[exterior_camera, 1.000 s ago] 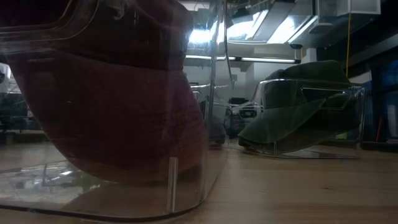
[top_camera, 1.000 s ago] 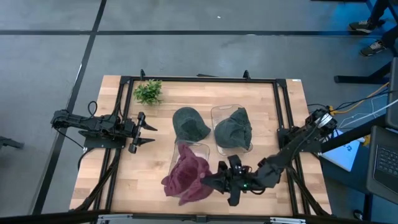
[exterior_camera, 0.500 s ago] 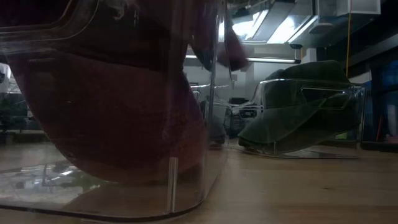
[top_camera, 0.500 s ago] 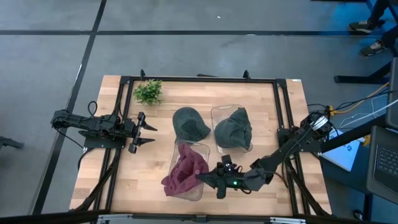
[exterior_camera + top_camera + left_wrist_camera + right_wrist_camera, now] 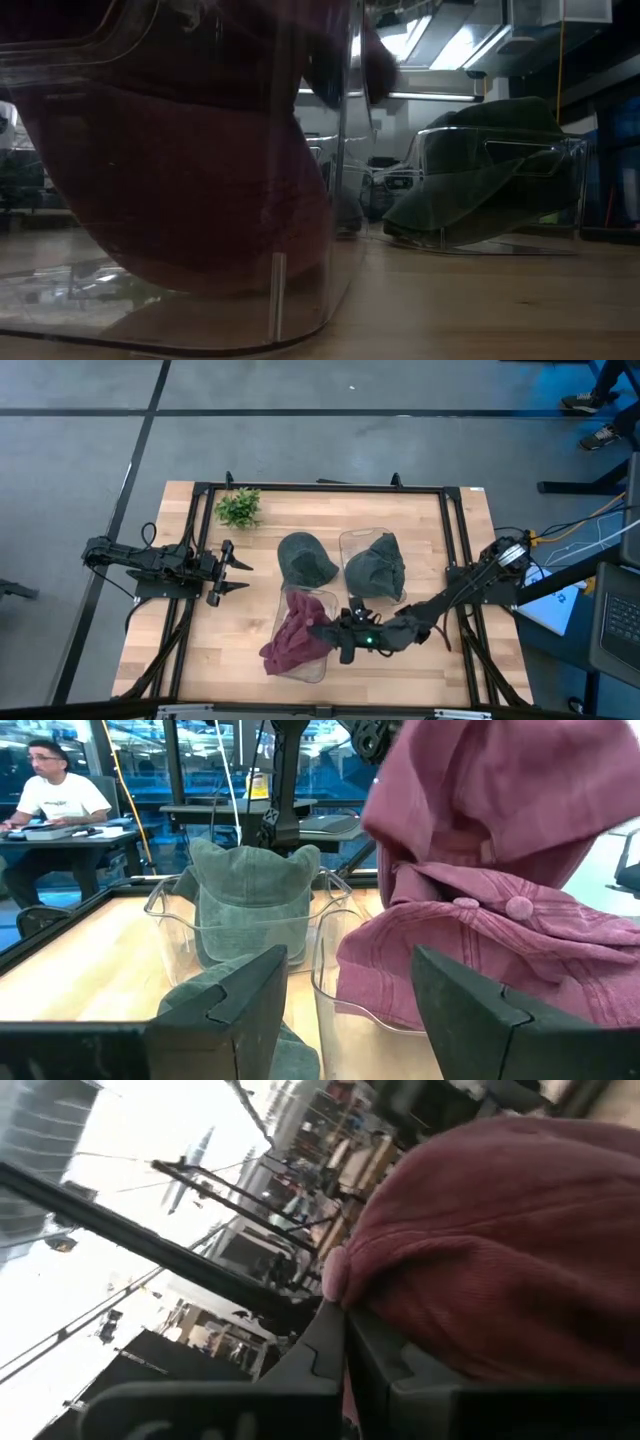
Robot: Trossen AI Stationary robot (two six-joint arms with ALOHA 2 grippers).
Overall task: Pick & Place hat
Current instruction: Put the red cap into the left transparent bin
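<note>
The right gripper (image 5: 325, 630) is pinched tight on the edge of the red hat (image 5: 293, 640), holding that edge above the near clear bin (image 5: 318, 665), where most of the hat lies bunched. The left gripper (image 5: 240, 575) waits with its fingers spread at the table's left side, well apart from the hats.

The wooden table (image 5: 230, 630) carries a black frame around its edges. A second clear bin (image 5: 350, 540) holds a green hat (image 5: 375, 568). Another green hat (image 5: 303, 558) sits just beside it on the bare wood. A small green plant (image 5: 238, 507) stands near the far left corner.
</note>
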